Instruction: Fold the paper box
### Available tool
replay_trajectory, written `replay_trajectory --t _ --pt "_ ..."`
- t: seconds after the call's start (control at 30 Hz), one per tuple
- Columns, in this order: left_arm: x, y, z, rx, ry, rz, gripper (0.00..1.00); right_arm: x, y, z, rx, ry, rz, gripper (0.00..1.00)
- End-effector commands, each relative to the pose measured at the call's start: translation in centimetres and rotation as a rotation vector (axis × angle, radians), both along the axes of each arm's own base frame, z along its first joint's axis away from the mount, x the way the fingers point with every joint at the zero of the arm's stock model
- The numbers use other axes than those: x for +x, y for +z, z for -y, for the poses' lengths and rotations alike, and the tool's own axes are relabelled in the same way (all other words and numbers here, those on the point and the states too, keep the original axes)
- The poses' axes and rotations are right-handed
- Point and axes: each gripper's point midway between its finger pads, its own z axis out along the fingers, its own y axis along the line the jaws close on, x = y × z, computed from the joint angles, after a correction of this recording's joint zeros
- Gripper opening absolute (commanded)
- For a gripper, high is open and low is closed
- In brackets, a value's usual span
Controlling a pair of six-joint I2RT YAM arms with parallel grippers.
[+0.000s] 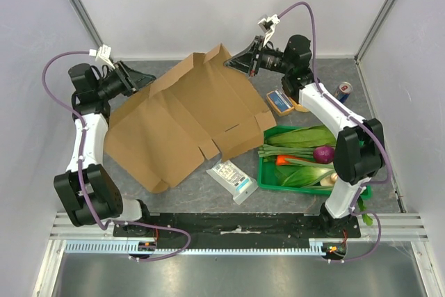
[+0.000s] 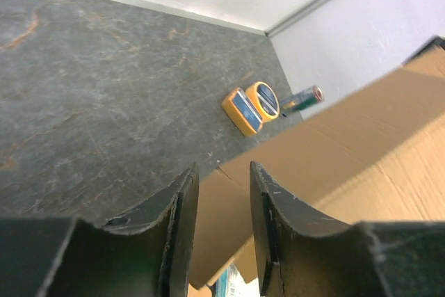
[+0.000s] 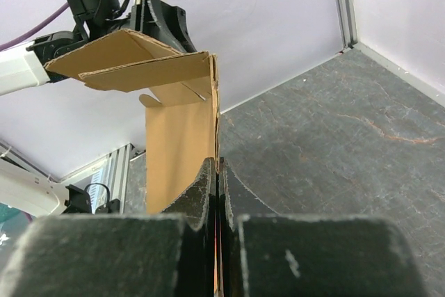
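The paper box (image 1: 188,123) is a large brown cardboard sheet, partly folded, in the middle of the table. Its far flaps are raised. My right gripper (image 1: 233,64) is at the box's far edge, shut on a thin upright cardboard flap (image 3: 177,144) that passes between its jaws (image 3: 217,165). My left gripper (image 1: 141,78) is at the box's left far edge. In the left wrist view its jaws stand apart (image 2: 222,168), and cardboard (image 2: 361,144) shows in the gap and to the right. I cannot tell whether it touches the fingers.
A green crate (image 1: 263,172) of vegetables stands at the right front. A white-and-blue packet (image 1: 233,179) lies in front of the box. An orange-and-blue device (image 1: 280,101) and a can (image 1: 343,90) lie at the far right. White walls close the back and sides.
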Motion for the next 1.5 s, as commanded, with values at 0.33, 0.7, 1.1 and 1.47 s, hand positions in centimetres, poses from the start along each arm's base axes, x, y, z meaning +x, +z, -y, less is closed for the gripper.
replay_trajectory --t 0.33,0.7,1.1,1.47 --pt "-1.6 -0.5 0.3 0.080 -0.040 -0.026 0.31 -0.1 4.1 0.6 0.060 0.045 0.045 0.00" --pt "-1.1 -2.3 1.9 0.241 -0.052 -0.045 0.49 -0.7 5.7 0.4 0.107 0.086 0.053 0.00" --pt "-1.8 -4.4 3.0 0.258 -0.107 -0.116 0.46 0.4 5.2 0.0 0.099 0.088 0.065 0.00" --pt "-3.9 -3.6 2.8 0.251 -0.098 -0.101 0.48 1.4 4.4 -0.2 0.081 0.081 0.058 0.00"
